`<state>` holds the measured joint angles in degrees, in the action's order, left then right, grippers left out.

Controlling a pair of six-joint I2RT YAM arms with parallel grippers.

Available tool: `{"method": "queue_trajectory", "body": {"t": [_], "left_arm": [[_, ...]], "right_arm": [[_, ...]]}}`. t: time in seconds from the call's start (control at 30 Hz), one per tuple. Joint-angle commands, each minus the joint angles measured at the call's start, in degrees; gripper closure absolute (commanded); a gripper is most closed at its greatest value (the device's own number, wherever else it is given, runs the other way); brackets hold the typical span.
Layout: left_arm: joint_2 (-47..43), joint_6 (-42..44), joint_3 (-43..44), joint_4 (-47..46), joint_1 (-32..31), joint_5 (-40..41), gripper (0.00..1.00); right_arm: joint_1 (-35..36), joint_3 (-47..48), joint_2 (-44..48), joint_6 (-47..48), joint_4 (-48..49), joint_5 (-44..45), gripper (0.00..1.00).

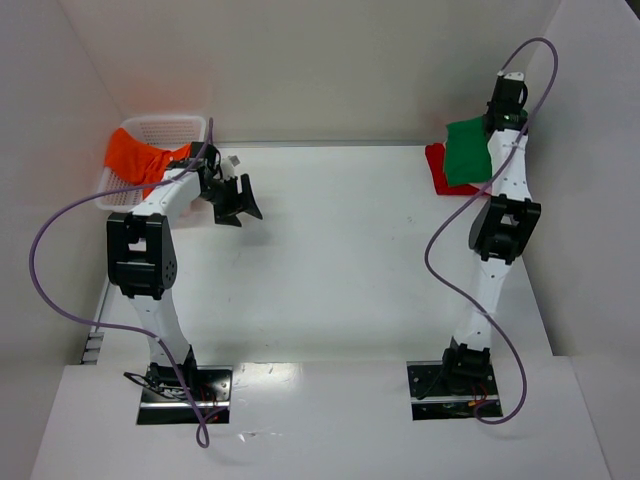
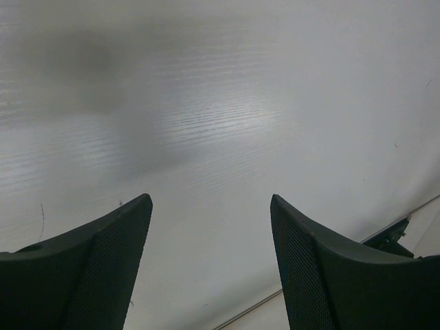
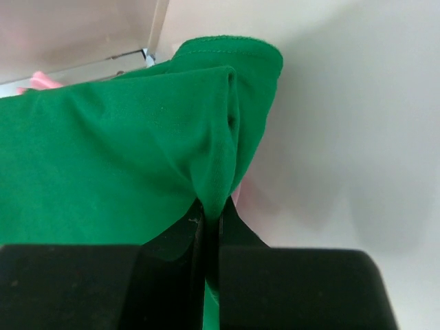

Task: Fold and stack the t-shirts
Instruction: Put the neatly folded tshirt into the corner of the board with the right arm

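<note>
My right gripper is at the far right corner, shut on a folded green t-shirt; in the right wrist view the green cloth is pinched between the fingers. It hangs over a red t-shirt lying on the table. A sliver of pink cloth shows behind the green one. An orange t-shirt drapes over the white basket at the far left. My left gripper is open and empty beside the basket, over bare table.
White walls close in the table at the back and both sides. The right wall stands right next to my right gripper. Purple cables loop off both arms. The table's edge shows in the left wrist view.
</note>
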<state>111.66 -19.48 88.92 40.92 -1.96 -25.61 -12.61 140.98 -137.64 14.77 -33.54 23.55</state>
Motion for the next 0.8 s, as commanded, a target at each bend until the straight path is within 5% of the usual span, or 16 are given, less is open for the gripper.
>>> {"method": "queue_trajectory", "body": {"t": [0.0,0.1,0.2,0.4,0.63,0.77], "left_arm": [[0.1,-1.4,2.5,1.4,-0.1,0.6,0.22],[0.6,-1.7,2.8,2.0,-0.1,0.6,0.22],[0.9,-2.2,2.8,2.0,-0.1,0.6,0.22],[1.2,-2.9,3.3,1.7,-1.4,0.6,0.22],[-0.6,-2.9,2.2,-0.8,-1.6,-0.1,0.22],[-3.3,-1.9,4.1,-1.7,-1.6,1.5,0.22]], "right_arm": [[0.2,2.5,-3.5,-0.1,4.3,2.0,0.94],[0.2,2.5,-4.7,-0.1,4.3,2.0,0.75],[0.2,3.0,-4.9,-1.2,3.9,1.0,0.41],[0.2,7.0,-3.2,-5.0,1.2,-2.7,0.02],[0.2,9.9,4.8,-11.3,-2.0,-11.2,0.00],[1.3,2.2,13.2,-16.4,-1.2,-11.5,0.00]]}}
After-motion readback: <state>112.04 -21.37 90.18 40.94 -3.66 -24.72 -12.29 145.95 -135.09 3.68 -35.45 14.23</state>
